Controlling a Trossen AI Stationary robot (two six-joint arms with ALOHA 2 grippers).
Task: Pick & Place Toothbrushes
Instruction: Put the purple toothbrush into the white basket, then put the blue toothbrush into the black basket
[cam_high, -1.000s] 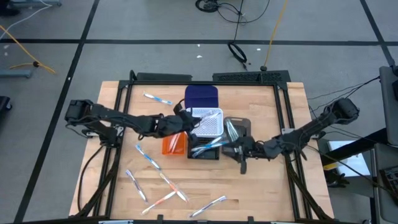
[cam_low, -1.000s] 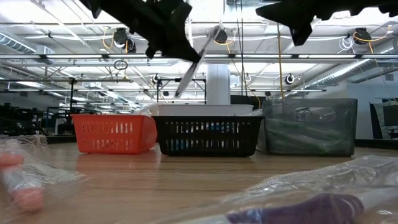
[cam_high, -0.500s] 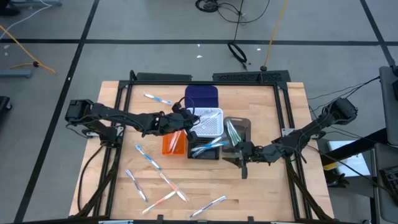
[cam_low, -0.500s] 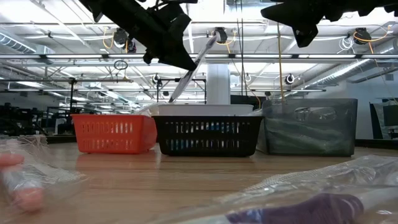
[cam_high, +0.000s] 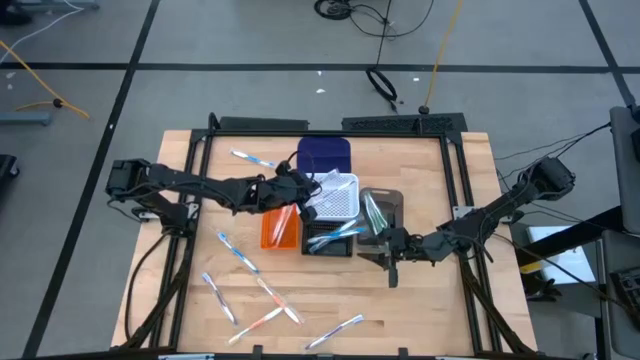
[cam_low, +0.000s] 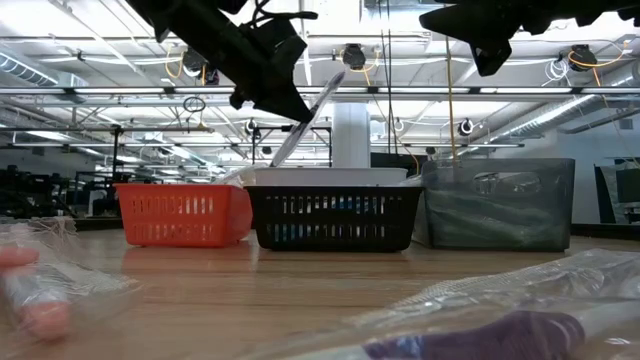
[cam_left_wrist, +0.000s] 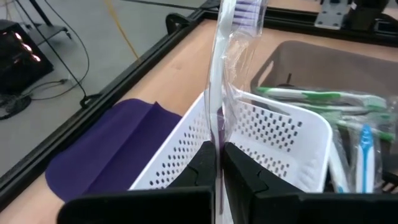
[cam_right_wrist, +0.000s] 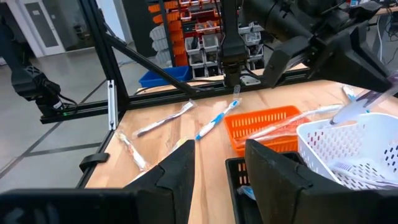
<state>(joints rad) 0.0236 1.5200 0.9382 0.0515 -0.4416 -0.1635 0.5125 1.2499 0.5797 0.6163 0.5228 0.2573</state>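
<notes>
My left gripper (cam_left_wrist: 217, 163) pinches a clear-wrapped, purple-bristled toothbrush (cam_left_wrist: 225, 74) upright above the white perforated plastic bin (cam_left_wrist: 273, 134). I should lower it inside the rim before releasing. My right gripper (cam_right_wrist: 217, 163) waits half-spread, empty, beside the black bin (cam_high: 330, 241).

Grey tiled floor (cam_high: 90, 40) with dark seams surrounds the table — a yellow cable (cam_high: 440, 50) trails at one o'clock; ceiling beams (cam_low: 420, 92) cross overhead.

Four bins (cam_high: 338, 197) (toothbrushes (cam_high: 238, 256) uncounted)
</notes>
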